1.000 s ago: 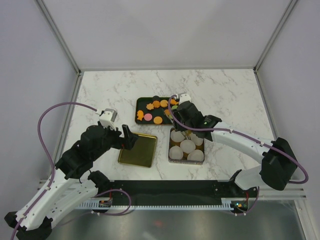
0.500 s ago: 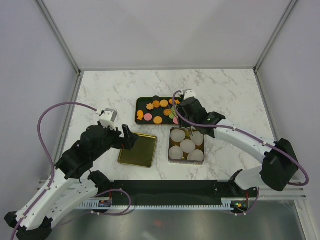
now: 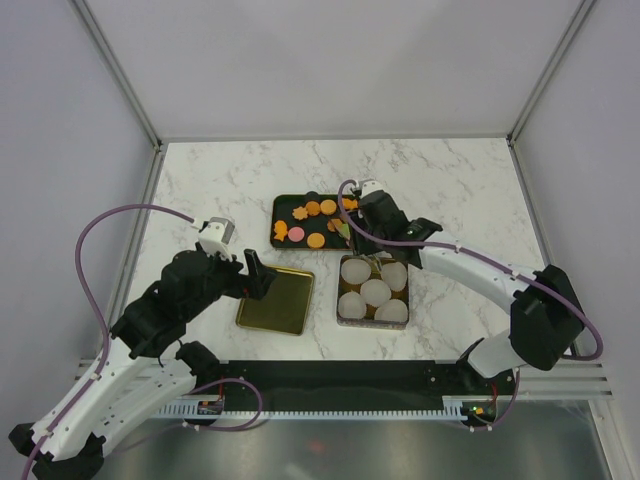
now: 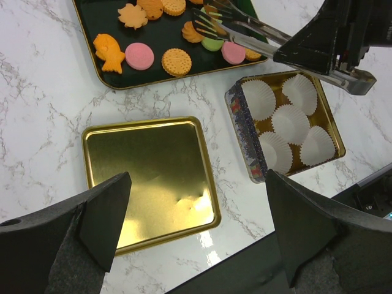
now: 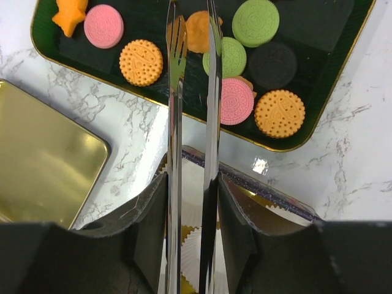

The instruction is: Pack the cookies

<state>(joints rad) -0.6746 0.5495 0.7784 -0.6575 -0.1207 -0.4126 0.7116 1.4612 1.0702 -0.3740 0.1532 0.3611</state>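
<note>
Steel tongs (image 5: 174, 135) run up the middle of the right wrist view, pinched at their handles by the right gripper (image 5: 191, 211). The forked tips stand slightly apart over an orange biscuit and clamp nothing, probably lined up to pick it. The cookies (image 5: 141, 62) lie flat on a dark tray (image 5: 334, 37), within reach of the tips. None shows in the tin (image 5: 263, 192) just beside the tray.

From the left wrist view, the left gripper (image 4: 205, 229) hangs wide open and empty above the gold lid (image 4: 147, 165), likely parked out of the way. The tin's white paper cups (image 4: 288, 119) look empty, ready to be filled.

From the top external view, the right arm reaches across the tin to the tray. Compared with a second ago, its gripper has barely moved and is still where the tin and the tray meet. The left arm, lid, tin and cookies have not moved.
</note>
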